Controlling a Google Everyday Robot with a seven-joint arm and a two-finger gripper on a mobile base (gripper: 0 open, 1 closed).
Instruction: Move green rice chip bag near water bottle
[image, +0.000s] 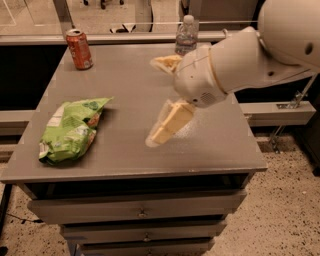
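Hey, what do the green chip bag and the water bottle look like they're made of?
The green rice chip bag looks like thin plastic film, crinkled and glossy. The water bottle seems clear plastic, see-through, white cap. The gripper hovers over the table, fingers open.

Green rice chip bag (70, 131): crinkled lime-green, lying flat at counter (120, 75) front-left. Water bottle (186, 36): clear, white cap, upright at back edge (lower part hidden), well apart from bag. Gripper (152, 100) above mid-counter between them, fingers spread.
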